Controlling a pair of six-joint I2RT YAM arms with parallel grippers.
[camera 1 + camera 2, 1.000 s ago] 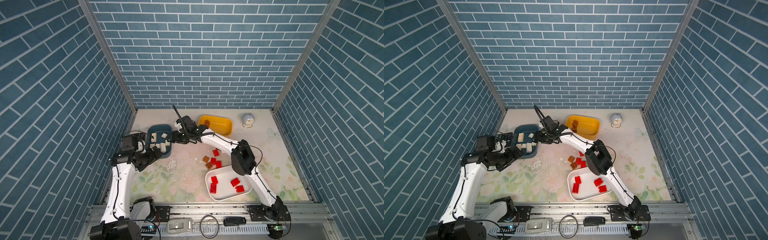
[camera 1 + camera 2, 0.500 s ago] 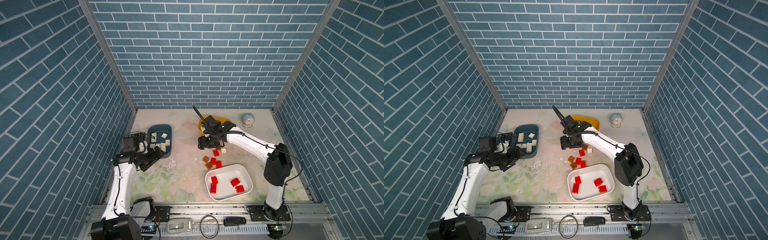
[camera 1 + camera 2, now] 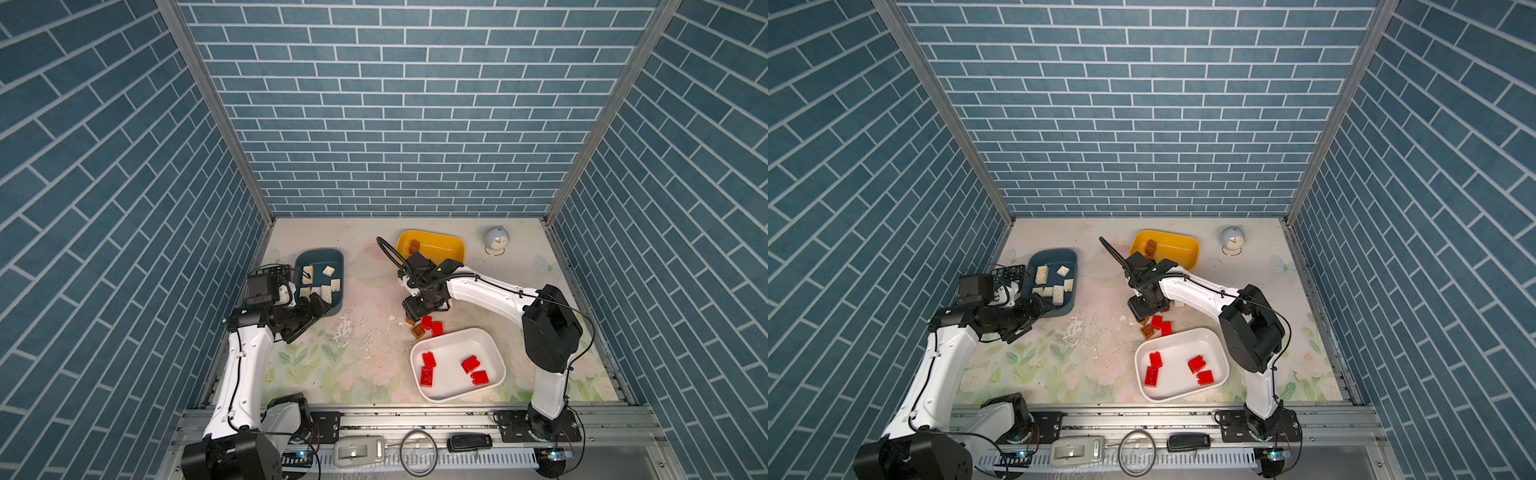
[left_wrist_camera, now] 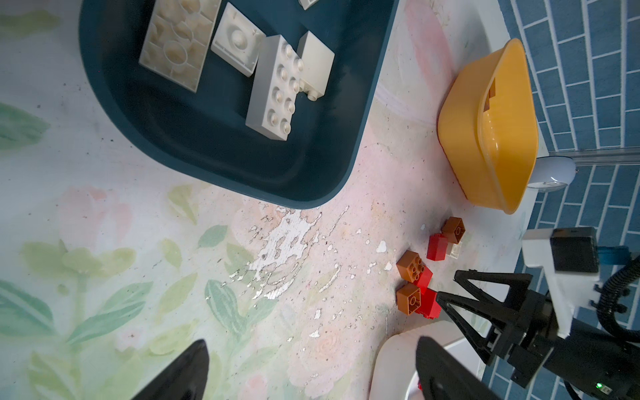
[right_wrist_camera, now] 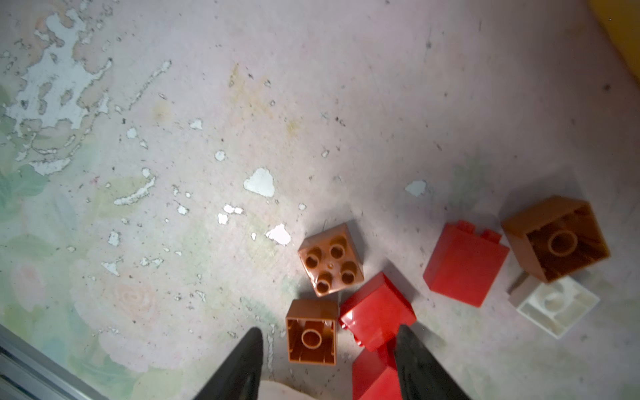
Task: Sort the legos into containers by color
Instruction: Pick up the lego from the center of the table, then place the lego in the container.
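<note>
Pincer (image 5: 329, 330) of right arm (image 3: 486, 296) nearer legos (image 5: 330, 259)

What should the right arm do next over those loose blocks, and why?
Probably shift a little so its open fingers straddle only the hollow-side-up brown block. A red block sits between them too, and closing now might catch both colours.

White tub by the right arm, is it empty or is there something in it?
Not empty. In both top views the white tub holds four red legos lying loose on its floor; no other colour shows inside.
</note>
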